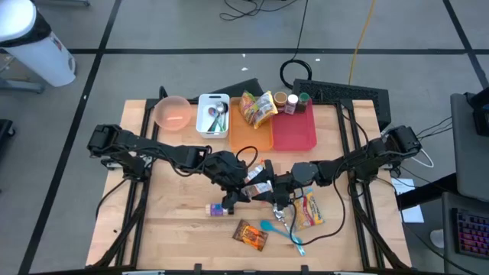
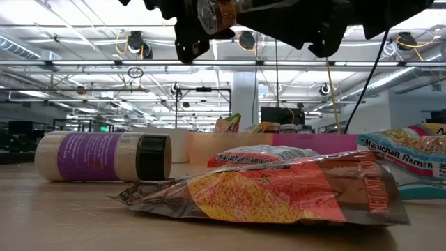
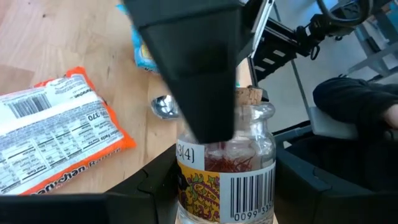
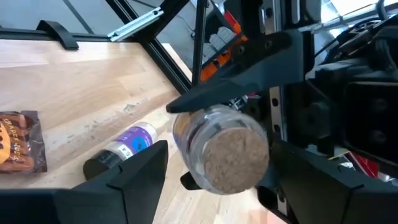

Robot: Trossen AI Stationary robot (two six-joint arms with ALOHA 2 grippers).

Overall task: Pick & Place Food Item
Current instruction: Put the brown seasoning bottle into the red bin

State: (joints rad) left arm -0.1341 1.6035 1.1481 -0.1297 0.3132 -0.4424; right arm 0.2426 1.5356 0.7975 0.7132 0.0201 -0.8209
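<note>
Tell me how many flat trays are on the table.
2. The orange tray, with snack bags, sits beside the white tub; the red tray, with small jars, adjoins it. None seems hidden.

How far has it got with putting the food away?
Done: some packets and jars already sit on the orange tray and red tray. In hand: the left hand holds a corked saffron jar, with the open right hand either side of its cork. Left: ramen packet, purple bottle, snack bag.

Grey floor (image 1: 191, 30), ceiling lights (image 2: 90, 94)
</note>
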